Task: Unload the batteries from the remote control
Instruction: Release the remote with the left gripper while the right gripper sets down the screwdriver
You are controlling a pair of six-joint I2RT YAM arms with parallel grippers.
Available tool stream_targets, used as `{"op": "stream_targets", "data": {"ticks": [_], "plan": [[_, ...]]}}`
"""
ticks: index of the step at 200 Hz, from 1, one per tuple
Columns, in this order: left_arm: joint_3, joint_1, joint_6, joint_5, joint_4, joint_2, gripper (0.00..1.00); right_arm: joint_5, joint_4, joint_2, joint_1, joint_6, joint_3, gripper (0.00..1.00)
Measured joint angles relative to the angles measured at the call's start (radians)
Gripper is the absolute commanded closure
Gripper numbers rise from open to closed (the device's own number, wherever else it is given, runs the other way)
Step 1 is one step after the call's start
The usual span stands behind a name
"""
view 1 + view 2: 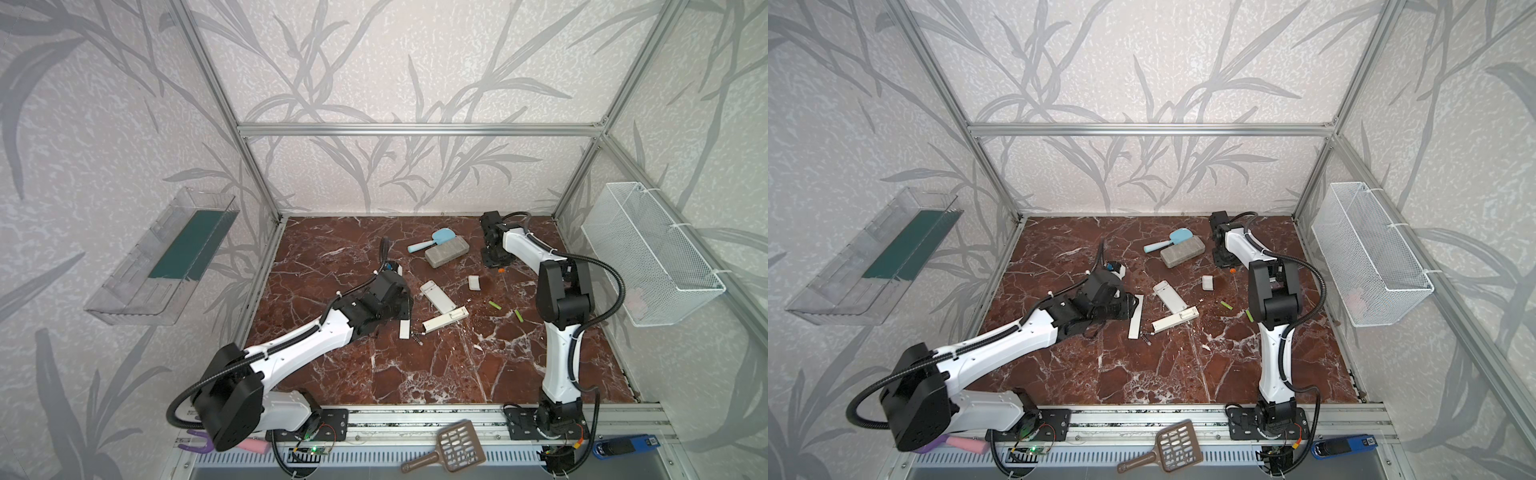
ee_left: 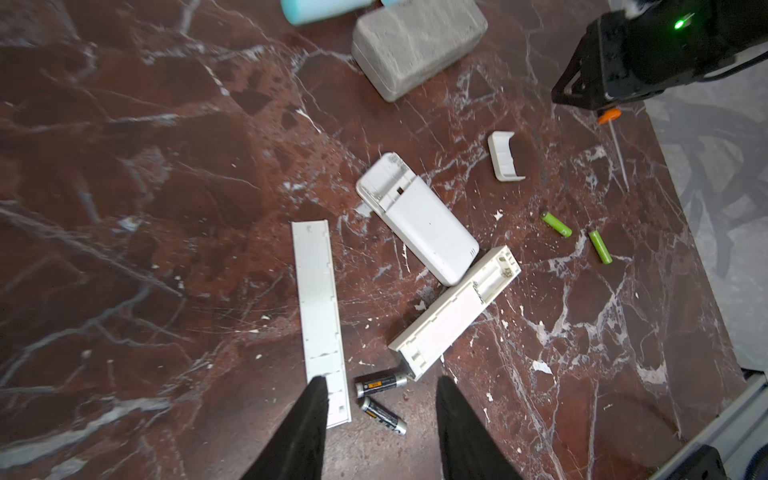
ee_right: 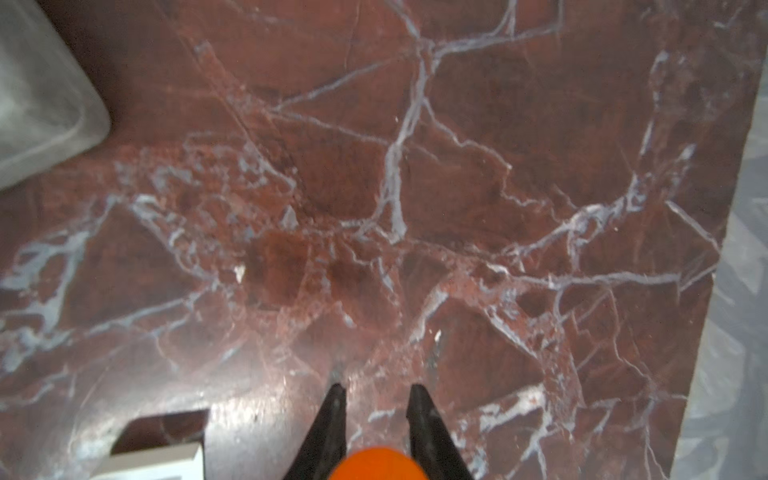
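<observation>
Marble tabletop (image 1: 415, 374) held dark batteries (image 2: 384, 417) beneath the left gripper (image 2: 382, 380), jaws part-open and empty, green batteries (image 1: 494, 306) at three o'clock from the remote (image 1: 445, 319); right gripper (image 3: 377, 388) clamped an orange-handled screwdriver (image 3: 378, 463).

Holds the left arm (image 1: 299, 345) low and stretched out toward the slim remote control (image 2: 453, 316), with the left gripper (image 2: 382, 380) just beside its nearer end, 2 fingers (image 2: 311, 415) partly open, empty. Stands the right arm (image 1: 561, 353) upright, elbow bent, wrist pointing down well beyond that remote. Clamps the right gripper (image 3: 377, 387) on an orange screwdriver handle (image 3: 376, 463).
</observation>
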Motion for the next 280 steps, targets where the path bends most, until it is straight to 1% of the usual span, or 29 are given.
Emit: {"op": "stream_targets", "data": {"ticks": [33, 60, 80, 96, 116, 139, 149, 228, 248, 280], "plan": [[-0.075, 0.027, 0.007, -0.049, -0.004, -0.086, 0.55, -0.020, -0.048, 0.091, -0.023, -0.003, 0.134, 0.96], [-0.102, 0.044, 0.007, -0.059, -0.010, -0.092, 0.55, -0.043, -0.081, 0.143, -0.039, -0.008, 0.227, 0.94], [-0.106, 0.053, 0.007, -0.061, -0.013, -0.092, 0.55, -0.056, -0.106, 0.188, -0.044, -0.013, 0.299, 0.90], [-0.106, 0.060, 0.007, -0.064, -0.014, -0.092, 0.55, -0.062, -0.122, 0.225, -0.047, -0.016, 0.335, 0.81], [-0.110, 0.068, 0.007, -0.064, -0.013, -0.092, 0.55, -0.068, -0.146, 0.268, -0.046, -0.021, 0.370, 0.71], [-0.123, 0.080, 0.006, -0.063, -0.010, -0.090, 0.55, -0.071, -0.156, 0.274, -0.044, -0.025, 0.385, 0.61], [-0.125, 0.085, 0.007, -0.062, -0.011, -0.086, 0.55, -0.072, -0.161, 0.274, -0.043, -0.026, 0.387, 0.59], [-0.125, 0.110, 0.011, -0.056, -0.011, -0.081, 0.55, -0.079, -0.200, 0.275, -0.042, -0.037, 0.404, 0.57], [-0.124, 0.118, 0.024, -0.055, -0.020, -0.081, 0.55, -0.083, -0.234, 0.283, -0.042, -0.041, 0.454, 0.56], [-0.097, 0.135, 0.054, -0.056, -0.068, -0.080, 0.55, -0.087, -0.297, 0.288, -0.036, -0.046, 0.595, 0.55]]}}
